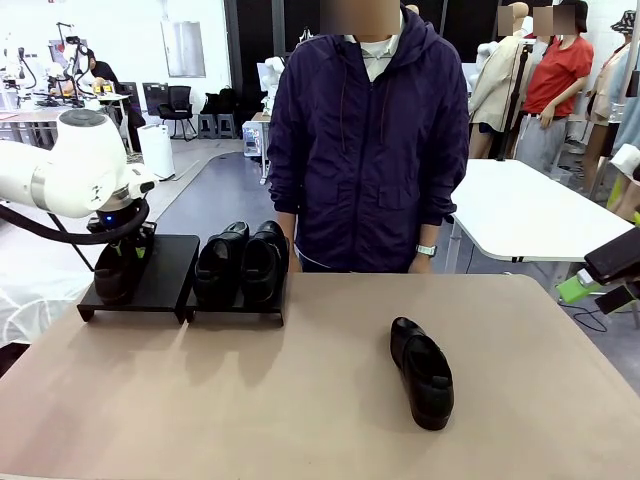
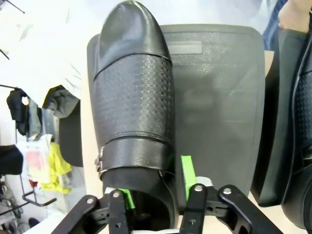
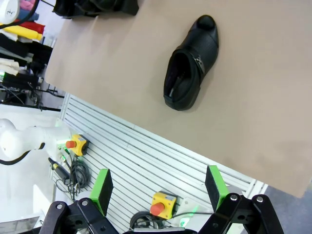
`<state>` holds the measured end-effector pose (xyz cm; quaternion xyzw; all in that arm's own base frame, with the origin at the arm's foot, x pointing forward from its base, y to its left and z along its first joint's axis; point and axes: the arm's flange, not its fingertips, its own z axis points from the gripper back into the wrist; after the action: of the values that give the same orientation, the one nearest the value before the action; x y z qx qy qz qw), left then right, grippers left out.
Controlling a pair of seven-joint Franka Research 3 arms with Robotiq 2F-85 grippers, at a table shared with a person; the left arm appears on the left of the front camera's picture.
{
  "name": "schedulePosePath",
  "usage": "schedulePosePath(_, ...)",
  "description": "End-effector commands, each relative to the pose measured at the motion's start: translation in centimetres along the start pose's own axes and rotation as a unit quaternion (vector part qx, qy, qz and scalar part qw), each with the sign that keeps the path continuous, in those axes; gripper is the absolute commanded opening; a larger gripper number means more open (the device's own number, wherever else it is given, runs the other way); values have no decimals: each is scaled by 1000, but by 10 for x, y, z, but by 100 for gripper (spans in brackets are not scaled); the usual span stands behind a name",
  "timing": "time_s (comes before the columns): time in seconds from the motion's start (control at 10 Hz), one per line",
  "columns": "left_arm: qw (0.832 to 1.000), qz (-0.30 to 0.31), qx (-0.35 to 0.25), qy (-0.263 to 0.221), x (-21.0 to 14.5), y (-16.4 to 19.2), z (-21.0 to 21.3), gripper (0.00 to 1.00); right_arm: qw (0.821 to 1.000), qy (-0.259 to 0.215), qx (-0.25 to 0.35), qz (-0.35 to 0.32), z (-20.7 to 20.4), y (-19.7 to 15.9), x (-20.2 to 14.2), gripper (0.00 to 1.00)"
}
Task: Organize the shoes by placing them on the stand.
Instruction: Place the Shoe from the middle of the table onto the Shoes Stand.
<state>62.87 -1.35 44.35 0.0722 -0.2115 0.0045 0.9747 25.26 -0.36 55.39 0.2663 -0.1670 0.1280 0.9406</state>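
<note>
The stand (image 1: 166,266) sits at the table's far left. Two shoes (image 1: 243,262) rest side by side on its right panel. A third shoe (image 2: 132,107) sits upright on the left panel (image 2: 219,97), along its left half. My left gripper (image 2: 156,185) stands over that shoe's heel, one green pad (image 2: 126,197) inside the opening and the other pad (image 2: 187,170) outside, both clear of the side wall, so it is open. The fourth shoe (image 1: 422,372) lies on the table right of centre and shows as the shoe (image 3: 190,68) in the right wrist view. My right gripper (image 3: 159,187) hangs open past the table's edge.
A person in a dark jacket (image 1: 370,140) stands at the far side of the table, hands down. Bare table top (image 1: 250,400) lies between the stand and the lone shoe. Below the right gripper are a slatted metal bench top and emergency-stop boxes (image 3: 161,204).
</note>
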Motion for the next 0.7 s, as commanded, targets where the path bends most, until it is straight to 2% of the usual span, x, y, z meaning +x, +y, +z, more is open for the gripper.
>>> schedulePosePath(0.0,999,14,27,-16,-12,6,20,100,1000,-2,7,9,1,-2,1,100)
schedulePosePath(0.1,999,-1,19,-30,-25,12,44,100,1000,-2,7,9,1,-2,1,100)
schedulePosePath(0.3,993,-111,27,-6,-66,11,108,100,1000,-2,7,9,1,-2,1,100)
schedulePosePath(0.4,989,-141,-30,23,-88,11,135,100,1000,-2,7,9,1,-2,1,100)
schedulePosePath(0.5,977,-183,-97,54,-114,16,160,100,1000,-2,7,9,1,-2,1,100)
schedulePosePath(0.6,956,-218,-161,111,-139,23,175,100,1000,-2,7,9,1,-2,1,100)
